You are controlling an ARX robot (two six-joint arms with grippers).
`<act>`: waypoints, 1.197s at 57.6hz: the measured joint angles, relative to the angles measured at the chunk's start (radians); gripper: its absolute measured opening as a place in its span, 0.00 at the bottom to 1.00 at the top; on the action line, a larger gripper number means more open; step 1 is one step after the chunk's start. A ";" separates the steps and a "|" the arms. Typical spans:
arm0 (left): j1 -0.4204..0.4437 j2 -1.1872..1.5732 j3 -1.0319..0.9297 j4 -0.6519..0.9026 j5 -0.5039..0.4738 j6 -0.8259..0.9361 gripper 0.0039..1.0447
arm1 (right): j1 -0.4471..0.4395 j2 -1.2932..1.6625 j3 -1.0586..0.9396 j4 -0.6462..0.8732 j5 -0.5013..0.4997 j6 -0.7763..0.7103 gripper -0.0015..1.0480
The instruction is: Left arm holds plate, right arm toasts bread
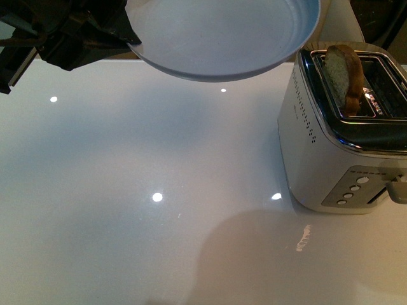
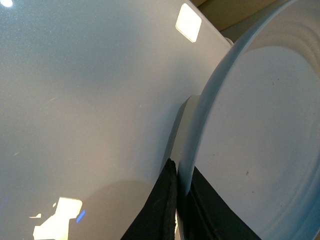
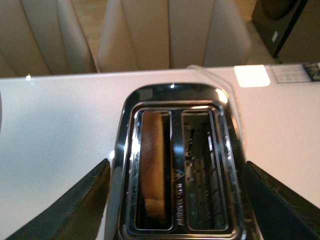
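Observation:
The pale blue-grey plate [image 1: 222, 38] hangs in the air above the far side of the table, tilted slightly. My left gripper [image 1: 130, 35] is shut on its left rim; in the left wrist view the black fingers [image 2: 162, 205] pinch the rim of the plate [image 2: 260, 140]. A slice of brown bread [image 1: 343, 73] stands upright in the toaster [image 1: 318, 152] at the right, its rounded top poking out of the slot nearer the plate. My right gripper [image 3: 175, 165] hovers open over the toaster [image 3: 175, 95], one finger on each side, with the bread [image 3: 152, 165] down in one slot.
The toaster's other slot [image 3: 202, 170] holds nothing. Its lever [image 1: 397, 189] and a row of buttons [image 1: 353, 190] face the near side. The glossy white table [image 1: 127, 190] reflects ceiling lights. Beige chairs [image 3: 170, 35] stand beyond the far edge.

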 joint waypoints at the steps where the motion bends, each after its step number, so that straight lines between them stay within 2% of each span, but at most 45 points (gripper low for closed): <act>1: 0.000 0.000 0.000 0.000 0.000 0.000 0.03 | -0.003 -0.007 0.000 0.001 0.000 0.001 0.93; 18: 0.001 -0.001 0.000 0.000 -0.001 0.000 0.03 | -0.003 -0.005 -0.008 0.000 -0.005 0.001 0.91; 23: 0.000 -0.001 0.000 0.000 0.002 0.000 0.03 | -0.023 0.000 -0.128 0.317 -0.105 -0.070 0.75; 26: 0.000 -0.001 0.000 0.000 0.001 0.000 0.03 | -0.032 -0.018 -0.179 0.400 -0.117 -0.088 0.67; 42: 0.000 -0.002 0.000 0.000 0.001 0.000 0.03 | -0.074 -0.160 -0.333 0.433 -0.156 -0.114 0.26; 46: 0.000 -0.002 0.000 0.000 0.001 0.000 0.03 | -0.088 -0.222 -0.379 0.419 -0.168 -0.117 0.10; 48: 0.000 -0.002 0.000 0.000 0.001 0.000 0.03 | -0.113 -0.247 -0.394 0.409 -0.213 -0.118 0.03; 54: 0.000 -0.002 0.000 0.000 0.001 0.000 0.03 | -0.155 -0.308 -0.430 0.382 -0.233 -0.122 0.02; 69: 0.000 -0.002 0.000 0.000 0.001 0.000 0.03 | -0.159 -0.451 -0.491 0.298 -0.238 -0.122 0.02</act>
